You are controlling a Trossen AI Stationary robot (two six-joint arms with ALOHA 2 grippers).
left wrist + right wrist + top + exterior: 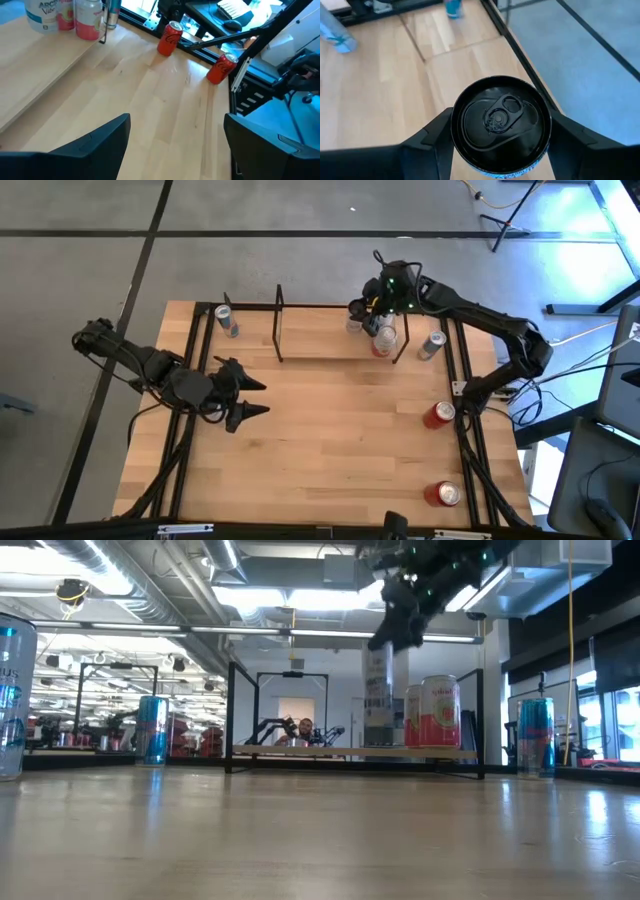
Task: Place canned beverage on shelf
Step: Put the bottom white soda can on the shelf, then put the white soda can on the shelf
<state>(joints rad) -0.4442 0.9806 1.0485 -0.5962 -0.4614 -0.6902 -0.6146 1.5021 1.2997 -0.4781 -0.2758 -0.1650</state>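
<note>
On the high view, the left gripper [250, 398] hangs over the table [330, 450] at about nine o'clock from the table's centre, its fingers spread apart around nothing; the left wrist view shows both dark fingers [95, 145] wide of each other above bare wood. A blue can [227, 321] stands at eleven o'clock, just outside the shelf's left wire frame [279, 323].

The shelf [330, 348] lies along the far edge at twelve o'clock. Toward its right end stands a pink can [440, 713], on the plank beside the can being handled.

The right gripper [378, 320] is over that right end of the shelf, at about one o'clock, clamped on a tall can [377, 698]. The right wrist view looks straight down on the can's dark lid [499, 116] with a finger pressed to each side. In the low view the tall can stands upright with its base at the plank; whether it touches cannot be told.

Another blue can [432, 345] stands just outside the right frame at two o'clock. Two red cans sit along the right edge, one [438, 415] at three o'clock and one [443, 494] at five o'clock.
</note>
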